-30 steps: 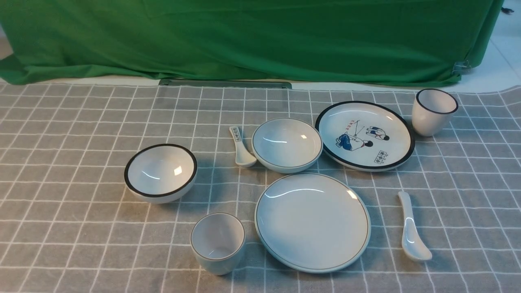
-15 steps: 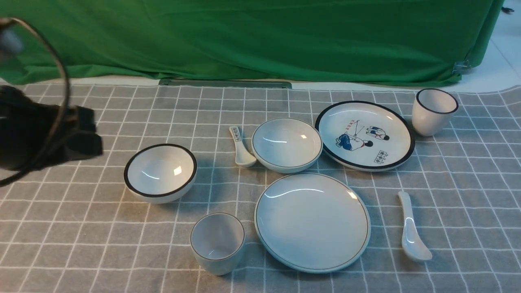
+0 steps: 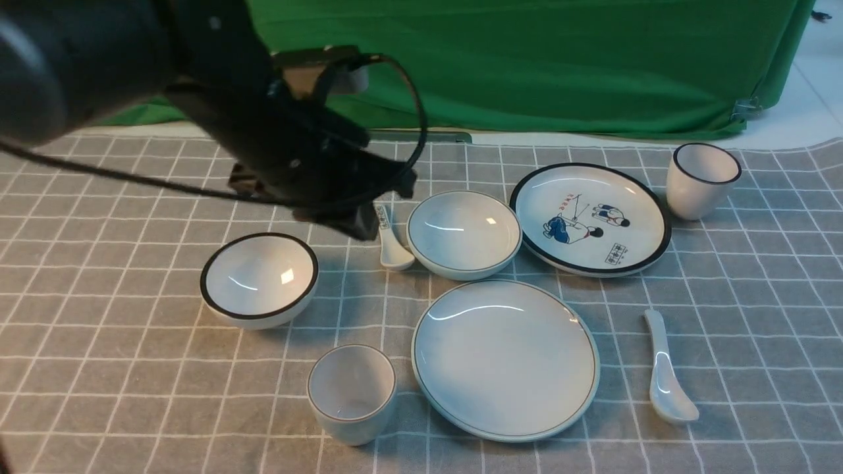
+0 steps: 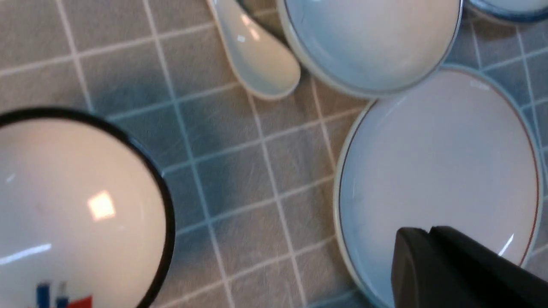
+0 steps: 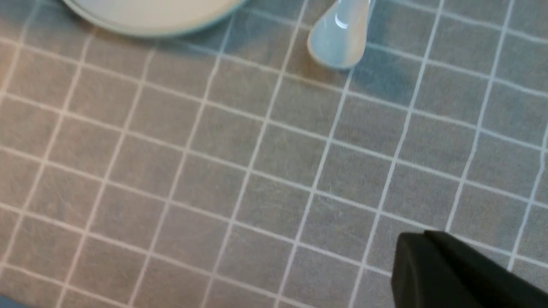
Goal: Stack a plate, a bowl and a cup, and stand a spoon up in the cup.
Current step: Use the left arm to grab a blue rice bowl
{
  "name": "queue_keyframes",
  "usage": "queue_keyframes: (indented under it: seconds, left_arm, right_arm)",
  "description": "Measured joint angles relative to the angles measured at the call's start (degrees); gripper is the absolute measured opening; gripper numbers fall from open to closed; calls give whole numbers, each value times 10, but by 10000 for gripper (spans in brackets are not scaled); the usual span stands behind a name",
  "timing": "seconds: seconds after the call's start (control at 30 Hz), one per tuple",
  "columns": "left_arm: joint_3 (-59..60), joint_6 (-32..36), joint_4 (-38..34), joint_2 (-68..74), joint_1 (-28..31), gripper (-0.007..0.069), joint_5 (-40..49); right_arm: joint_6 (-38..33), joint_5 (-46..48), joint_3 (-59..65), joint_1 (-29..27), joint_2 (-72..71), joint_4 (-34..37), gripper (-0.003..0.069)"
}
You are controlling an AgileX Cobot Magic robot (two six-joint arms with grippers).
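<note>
Crockery on the grey checked tablecloth (image 3: 99,329) comes to eight pieces for you: two plates, two bowls, two cups and two spoons, none stacked. The large plain pale blue-white round plate (image 3: 506,359) lies flat near the front middle. The pale blue-white shallow bowl with the thin dark rim line (image 3: 463,234) sits just behind it, their rims close together. The small handleless pale blue-white cup (image 3: 352,392) stands upright just left of the plate. The long plain glossy white ceramic spoon (image 3: 665,372) lies to the plate's right, apart from it, scoop end toward you. Of the other four, the black-rimmed plate with cartoon figures (image 3: 591,218) lies right of the bowl, with the white black-rimmed cup (image 3: 702,181) beyond it. The white bowl with the thick black rim (image 3: 259,279) sits well to the left, and the short spoon with a printed handle (image 3: 394,250) lies just left of the pale bowl. Your left gripper (image 3: 359,220) hangs blurred above that short spoon's handle; whether its fingers are apart I cannot tell. Your right gripper (image 5: 449,269) shows one dark finger over bare cloth near the long spoon; its state I cannot tell either.
</note>
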Motion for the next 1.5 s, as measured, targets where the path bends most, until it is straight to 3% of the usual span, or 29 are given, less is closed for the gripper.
queue_keyframes:
  seconds: [0.17,0.33,0.37,0.57,0.67,0.8,0.93,1.1,1.2,1.23,1.33,1.5]
  left_arm:
    - [-85,-6,26,75,-1,46,-3]
    - [-159,-9,33,151,-1,171,-21]
    - [-178,-9,34,173,-1,234,-31]
    - [-197,-14,48,234,-1,442,-53]
    - [-197,-26,53,254,-1,508,-71]
    - [-197,-29,50,268,-1,528,-96]
    - [-197,-29,42,276,-1,509,-108]
    - [-197,-29,38,291,-1,425,-110]
    - [-197,-29,34,297,-1,325,-111]
    - [-197,-17,24,300,-1,239,-111]
    - [-198,10,20,301,-1,97,-112]
    - [-206,0,17,291,0,34,-115]
  right_arm:
    - [-3,-1,0,0,1,0,23]
    - [-4,-6,0,0,1,0,23]
    - [-5,-10,0,0,1,0,23]
    - [-7,-15,0,0,1,0,23]
    - [-11,-18,0,0,1,0,23]
    - [-12,-25,0,0,1,0,23]
    - [-12,-37,0,0,1,0,23]
    - [-12,-44,0,0,1,0,22]
    - [-14,-45,0,0,1,0,22]
    - [-17,-45,0,0,1,0,22]
    - [-25,-45,0,0,1,0,22]
    - [-28,-45,0,0,1,0,22]
